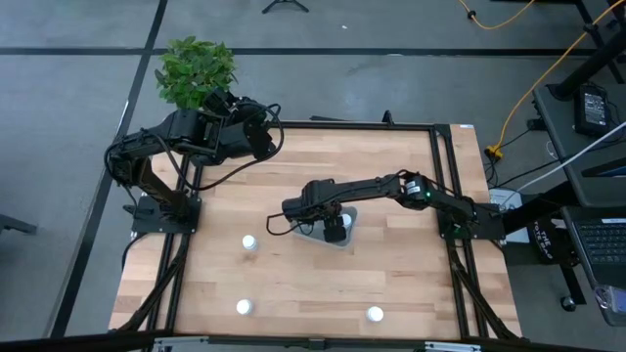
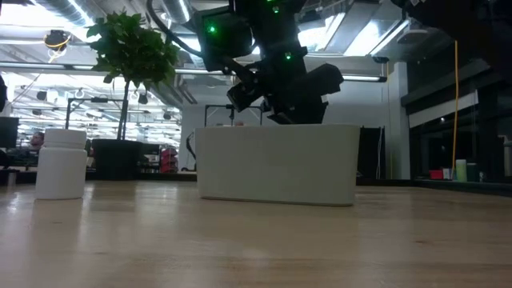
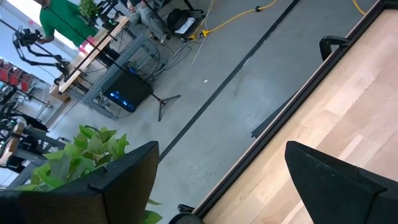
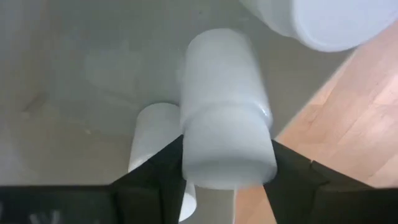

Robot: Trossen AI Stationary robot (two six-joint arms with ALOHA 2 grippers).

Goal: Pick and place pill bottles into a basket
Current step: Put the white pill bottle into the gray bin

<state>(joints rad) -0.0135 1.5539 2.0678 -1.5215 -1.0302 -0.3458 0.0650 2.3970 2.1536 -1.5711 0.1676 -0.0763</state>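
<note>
Right end effector (image 1: 335,233) hangs over basket (image 1: 347,242), fingers (image 4: 155,174) clamped on pill bottle (image 4: 225,134), poised low for drop inside. Other bottles already lie in basket (image 4: 155,140). Three bottles wait on bench (image 1: 323,293): one near centre-left (image 1: 250,242), two along front edge (image 1: 244,307) (image 1: 375,314). Left end effector (image 1: 262,137) parked at back by plant (image 1: 194,70), fingers (image 3: 118,186) wide apart, empty, clear of work.

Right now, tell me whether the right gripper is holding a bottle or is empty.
Holding one. In the right wrist view the right gripper is shut on a pill bottle, above the basket, where another bottle lies.
</note>
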